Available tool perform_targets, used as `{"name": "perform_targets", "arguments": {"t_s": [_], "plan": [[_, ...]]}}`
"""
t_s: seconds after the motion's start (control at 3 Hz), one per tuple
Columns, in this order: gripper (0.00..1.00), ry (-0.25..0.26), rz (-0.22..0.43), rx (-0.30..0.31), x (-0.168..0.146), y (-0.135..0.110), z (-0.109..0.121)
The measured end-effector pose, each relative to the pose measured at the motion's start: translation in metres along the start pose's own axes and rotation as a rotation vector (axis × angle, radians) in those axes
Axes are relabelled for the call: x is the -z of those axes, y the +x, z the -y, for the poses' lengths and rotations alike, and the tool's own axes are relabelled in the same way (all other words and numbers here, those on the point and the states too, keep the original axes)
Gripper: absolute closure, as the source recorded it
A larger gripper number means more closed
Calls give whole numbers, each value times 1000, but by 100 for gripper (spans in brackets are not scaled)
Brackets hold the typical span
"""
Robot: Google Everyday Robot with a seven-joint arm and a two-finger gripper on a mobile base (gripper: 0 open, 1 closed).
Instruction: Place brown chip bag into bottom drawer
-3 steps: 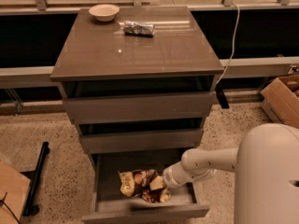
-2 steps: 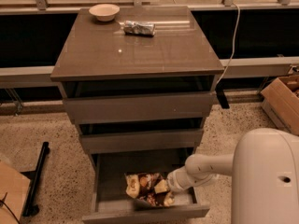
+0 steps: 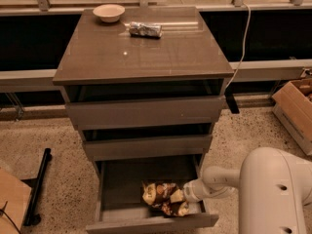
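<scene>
1. Camera view looks down on a grey-brown cabinet [image 3: 141,57] with three drawers. The bottom drawer [image 3: 146,223] is pulled out far, and the top drawer [image 3: 146,112] and middle drawer [image 3: 148,147] stand slightly out above it.
2. The brown chip bag [image 3: 160,195] lies crumpled on the floor of the bottom drawer, toward its front right corner.
3. The gripper [image 3: 181,197] is inside that drawer at the bag's right edge, touching it. Whether it is clamped or released cannot be told.
4. The white arm [image 3: 219,179] reaches in over the drawer's right wall from the robot's bulky body [image 3: 275,194], which covers the lower right floor.
5. On the cabinet top sit a pale bowl [image 3: 108,12] at the back left and a silver foil packet [image 3: 145,29] just beside it.
6. A white cable [image 3: 242,38] hangs past the cabinet's right side. A cardboard box [image 3: 295,106] stands at the far right, and a black bar [image 3: 38,186] lies on the speckled floor at left.
</scene>
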State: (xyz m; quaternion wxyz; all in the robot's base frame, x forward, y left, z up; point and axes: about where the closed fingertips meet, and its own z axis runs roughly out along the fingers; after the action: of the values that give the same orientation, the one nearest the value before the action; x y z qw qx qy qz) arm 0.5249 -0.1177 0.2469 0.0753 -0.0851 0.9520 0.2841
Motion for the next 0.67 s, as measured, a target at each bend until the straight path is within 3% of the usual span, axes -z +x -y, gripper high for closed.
{"name": "perform_targets", "arguments": {"t_s": [0.67], "plan": [[35, -3, -1, 2, -4, -1, -1]]}}
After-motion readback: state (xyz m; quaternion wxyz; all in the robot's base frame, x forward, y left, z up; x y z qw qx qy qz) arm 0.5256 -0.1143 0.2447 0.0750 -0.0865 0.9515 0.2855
